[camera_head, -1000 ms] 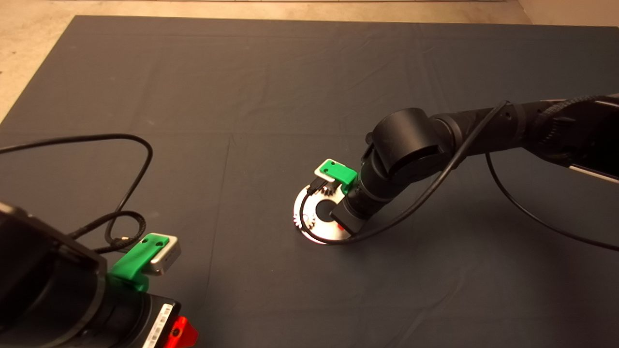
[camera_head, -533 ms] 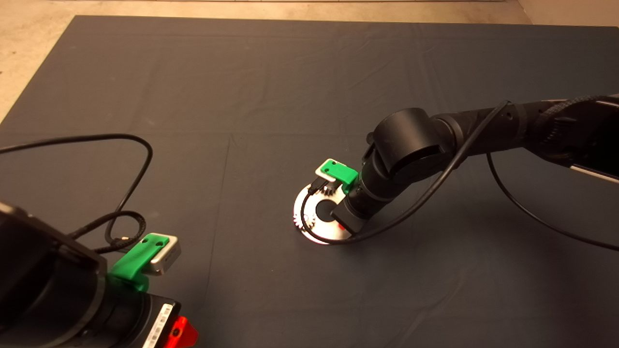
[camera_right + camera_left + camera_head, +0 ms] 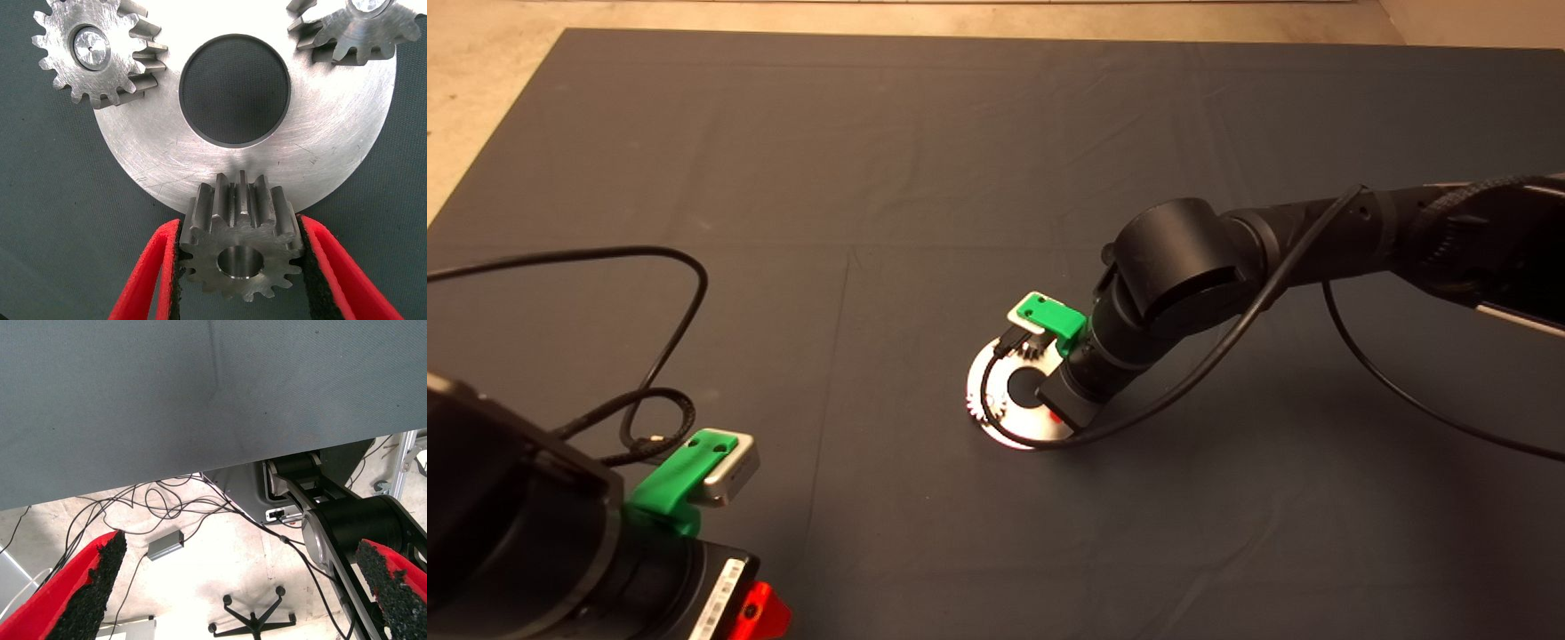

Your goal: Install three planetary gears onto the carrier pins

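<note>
The round silver disc (image 3: 333, 147) with a large centre hole lies on the dark mat (image 3: 871, 178). Two planetary gears sit on carrier pins: one gear (image 3: 93, 50) shows its pin (image 3: 90, 45) in the centre hole, and the other gear (image 3: 357, 27) is cut off by the picture edge. My right gripper (image 3: 241, 267) is shut on a third gear (image 3: 240, 247), held at the disc's rim; the pin under it is hidden. In the head view the right wrist covers part of the disc (image 3: 1018, 433). My left gripper (image 3: 240, 547) is parked open at the mat's near left corner.
A black cable (image 3: 685, 293) loops over the mat's left side, and another cable (image 3: 996, 427) curls around the disc. The left wrist view shows the mat's edge with floor, cables and a chair base (image 3: 252, 621) beyond it.
</note>
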Controlling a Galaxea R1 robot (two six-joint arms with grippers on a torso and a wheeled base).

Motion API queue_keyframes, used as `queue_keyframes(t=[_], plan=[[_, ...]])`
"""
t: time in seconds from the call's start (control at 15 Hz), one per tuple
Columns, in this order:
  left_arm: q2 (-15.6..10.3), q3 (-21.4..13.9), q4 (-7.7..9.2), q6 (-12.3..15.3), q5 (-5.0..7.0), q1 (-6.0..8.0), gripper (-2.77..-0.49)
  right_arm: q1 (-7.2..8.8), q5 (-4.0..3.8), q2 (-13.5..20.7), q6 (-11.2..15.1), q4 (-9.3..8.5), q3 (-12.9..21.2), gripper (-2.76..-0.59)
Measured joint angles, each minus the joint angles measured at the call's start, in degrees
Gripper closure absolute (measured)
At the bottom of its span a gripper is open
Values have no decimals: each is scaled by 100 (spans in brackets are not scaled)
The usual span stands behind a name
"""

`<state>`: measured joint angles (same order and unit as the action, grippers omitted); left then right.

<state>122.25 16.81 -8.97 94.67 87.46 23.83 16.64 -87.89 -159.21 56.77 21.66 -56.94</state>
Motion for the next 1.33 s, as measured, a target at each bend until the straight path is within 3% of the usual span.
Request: queue_keyframes(t=[1.33], plan=[[14, 0, -1, 0, 0, 0, -248, 72, 0, 0, -8, 0, 0, -97]])
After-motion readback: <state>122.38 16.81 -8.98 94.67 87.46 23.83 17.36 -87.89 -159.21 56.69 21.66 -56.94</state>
